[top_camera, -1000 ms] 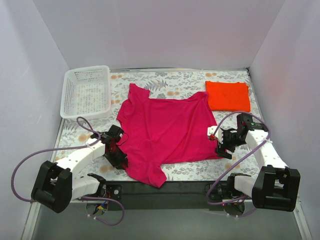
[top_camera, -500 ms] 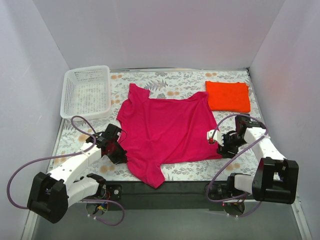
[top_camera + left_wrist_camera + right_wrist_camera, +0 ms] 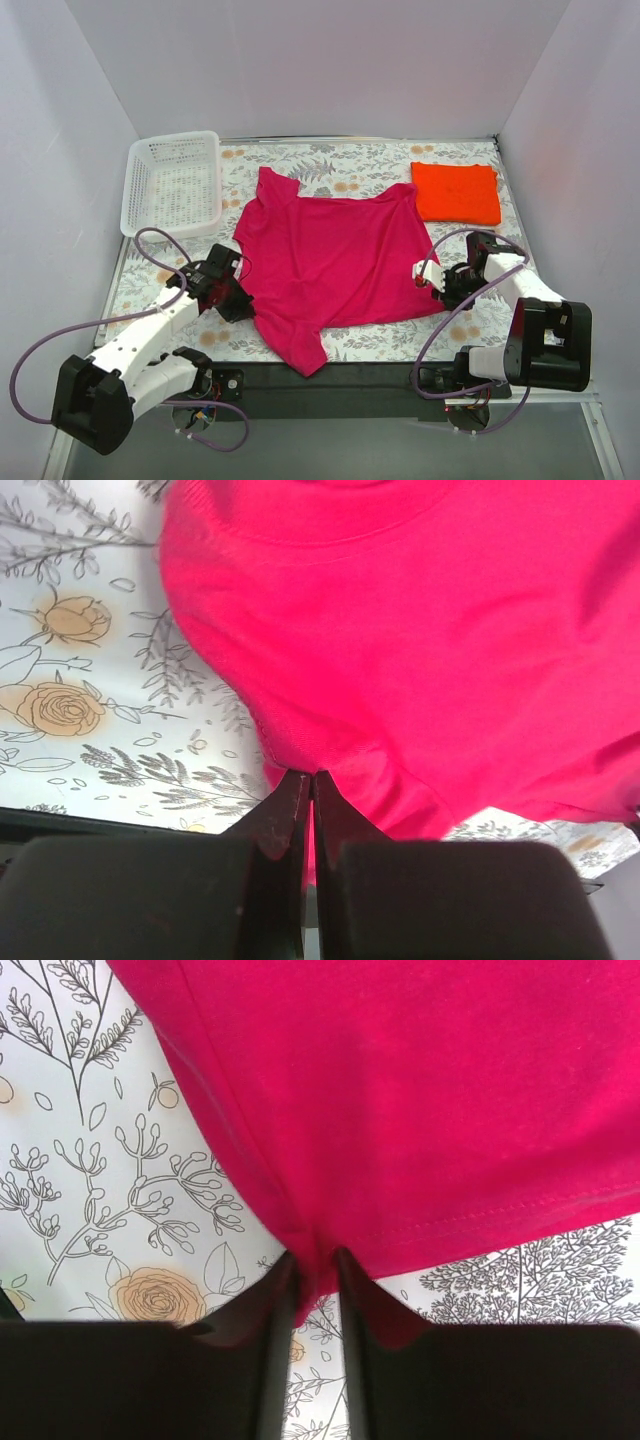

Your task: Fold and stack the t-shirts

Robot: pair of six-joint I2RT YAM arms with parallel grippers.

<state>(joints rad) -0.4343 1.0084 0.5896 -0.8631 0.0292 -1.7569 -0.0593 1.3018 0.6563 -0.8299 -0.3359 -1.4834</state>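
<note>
A magenta-pink t-shirt (image 3: 335, 260) lies spread flat on the flowered table, one sleeve hanging toward the near edge. My left gripper (image 3: 240, 300) is at its left side, shut on a fold of the pink cloth (image 3: 420, 630), fingertips (image 3: 311, 777) pressed together. At the shirt's near right corner, my right gripper (image 3: 437, 283) has its jaws drawn in on the hem (image 3: 400, 1090), and cloth bunches between its fingers (image 3: 315, 1260). A folded orange-red t-shirt (image 3: 456, 192) lies at the back right, apart from both grippers.
A white perforated basket (image 3: 172, 185) stands at the back left with nothing in it. Walls close in the table on the left, back and right. The arm bases and purple cables sit along the near edge.
My left gripper has slid in to the shirt's left edge and shut on it. The right gripper has moved onto the right hem corner and narrowed its jaws round the cloth.
</note>
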